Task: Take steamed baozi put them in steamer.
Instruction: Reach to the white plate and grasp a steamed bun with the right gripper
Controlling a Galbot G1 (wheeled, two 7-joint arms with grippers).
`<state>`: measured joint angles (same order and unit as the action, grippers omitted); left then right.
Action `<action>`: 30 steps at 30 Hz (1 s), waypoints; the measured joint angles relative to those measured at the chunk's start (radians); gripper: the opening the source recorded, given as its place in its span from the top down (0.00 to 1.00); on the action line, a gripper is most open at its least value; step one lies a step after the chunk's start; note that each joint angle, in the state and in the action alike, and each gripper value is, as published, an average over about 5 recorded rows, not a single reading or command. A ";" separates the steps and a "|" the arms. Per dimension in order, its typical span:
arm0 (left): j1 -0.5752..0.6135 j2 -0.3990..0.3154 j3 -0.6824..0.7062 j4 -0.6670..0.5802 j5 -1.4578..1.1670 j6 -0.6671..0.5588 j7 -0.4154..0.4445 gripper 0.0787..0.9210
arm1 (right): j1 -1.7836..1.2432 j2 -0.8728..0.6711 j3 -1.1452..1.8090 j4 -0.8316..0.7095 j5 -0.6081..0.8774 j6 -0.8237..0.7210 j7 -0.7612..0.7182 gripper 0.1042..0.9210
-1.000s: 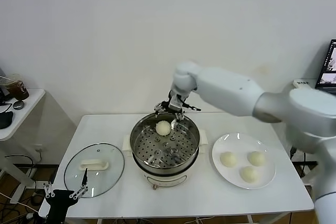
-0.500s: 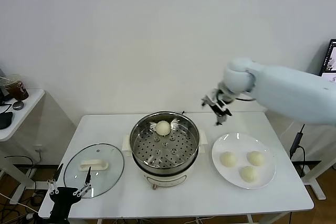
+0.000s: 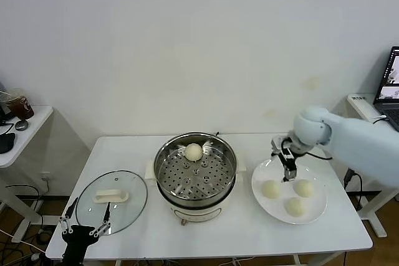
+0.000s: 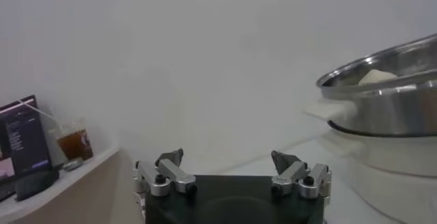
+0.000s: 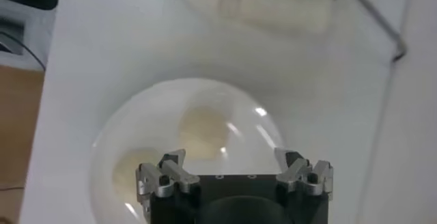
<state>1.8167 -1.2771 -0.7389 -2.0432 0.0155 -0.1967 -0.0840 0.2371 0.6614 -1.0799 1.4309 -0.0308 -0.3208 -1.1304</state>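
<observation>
Head view of a white tabletop [image 3: 212, 235] set against a plain wall. The steamer [image 3: 196, 175], a shiny steel pot with a perforated tray on a cream-white base, stands at the middle of the tabletop. One steamed baozi [image 3: 194, 151] lies on the tray at the far side of the pot, close to the wall of the pot. On the robot's right of the steamer sits a white plate [image 3: 269, 207] carrying the other three baozi: one on the side nearest the steamer [image 3: 270, 189], one farther right [image 3: 303, 187], and one toward the front edge [image 3: 295, 206]. The three lie near one another without touching.

The right tool [image 3: 288, 165] hangs over the far part of the plate, above and between the two rear baozi, fingers spread wide and holding nothing. In the right wrist view, the plate [image 5: 116, 143] and two of the buns lie below the open fingers [image 5: 166, 171].

A round glass lid [image 3: 134, 207] with a white handle lies flat on the tabletop on the robot's left of the steamer. The left tool [image 3: 84, 227] is parked well above the front left edge of the tabletop, just beside the lid, fingers open and empty. Its wrist view shows the steamer's rim [image 4: 382, 75] from the side.
</observation>
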 measured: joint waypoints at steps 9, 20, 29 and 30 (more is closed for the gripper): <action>0.008 -0.003 -0.009 -0.005 0.006 0.000 -0.001 0.12 | -0.146 0.040 0.104 -0.085 -0.065 0.023 0.009 0.12; 0.014 -0.004 -0.021 -0.007 0.008 -0.002 -0.003 0.12 | -0.231 0.109 0.185 -0.181 -0.110 0.040 0.035 0.12; 0.013 -0.006 -0.027 -0.005 0.008 -0.004 -0.006 0.12 | -0.261 0.140 0.210 -0.217 -0.128 0.040 0.034 0.17; 0.013 -0.006 -0.027 -0.005 0.008 -0.004 -0.006 0.12 | -0.262 0.142 0.213 -0.219 -0.129 0.039 0.034 0.20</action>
<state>1.8301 -1.2828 -0.7660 -2.0477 0.0238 -0.2006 -0.0897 -0.0252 0.8034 -0.8670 1.2116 -0.1596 -0.2817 -1.0964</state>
